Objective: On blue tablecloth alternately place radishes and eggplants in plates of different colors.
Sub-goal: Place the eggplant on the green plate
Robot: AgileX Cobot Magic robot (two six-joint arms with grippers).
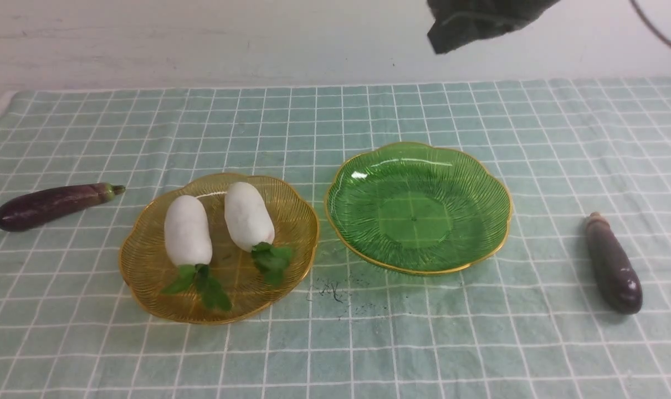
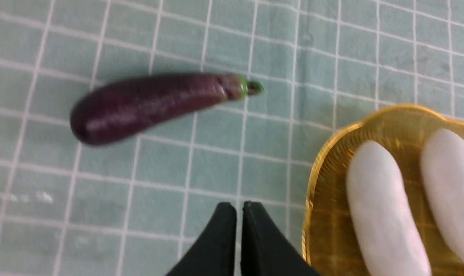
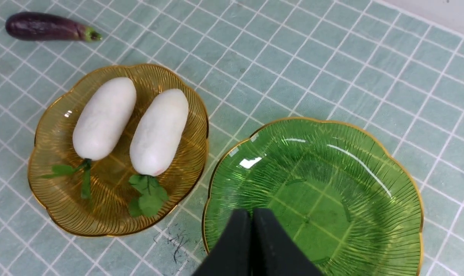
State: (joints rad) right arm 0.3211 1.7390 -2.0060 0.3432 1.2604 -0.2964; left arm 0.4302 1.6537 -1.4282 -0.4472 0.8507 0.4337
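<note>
Pale teal-blue tablecloth (image 1: 424, 354) with a thin white grid, lightly wrinkled, covers the work surface. Landmark: the amber plate (image 1: 141, 282), translucent ribbed amber-yellow plastic with a scalloped gold rim.

Far left: the left gripper (image 2: 239, 210). Its black fingers are pressed together with only a hairline seam between them and nothing held. It hangs over bare cloth just outside the amber plate's left rim.

Left of the amber plate: a slender glossy dark purple toy eggplant with green stem cap (image 1: 52, 206). It lies flat on the cloth, stem end toward the plate, near the rim but not touching.

Inside the amber plate: two smooth white oblong toy radishes, side by side and lengthwise. The left radish (image 1: 187, 231) and right radish (image 1: 247, 216) are very close; contact cannot be told. Both green leaf tufts point to the near rim and lie on the plate floor.

Just off the amber plate's near right rim: small dark scuff marks (image 1: 335, 291) on the cloth.

Just right of the amber plate: a translucent ribbed green plastic plate with gold scalloped rim (image 1: 418, 210). A narrow strip of cloth separates the two rims. The cloth grid shows through its floor.

Over the green plate's near side: the right gripper (image 3: 252, 214), black fingers clenched together, holding nothing.

Well right of the amber plate, beyond the green plate: a dark purple toy eggplant with brownish cap (image 1: 613, 266). It lies on the cloth, cap end pointing away, apart from both plates.
</note>
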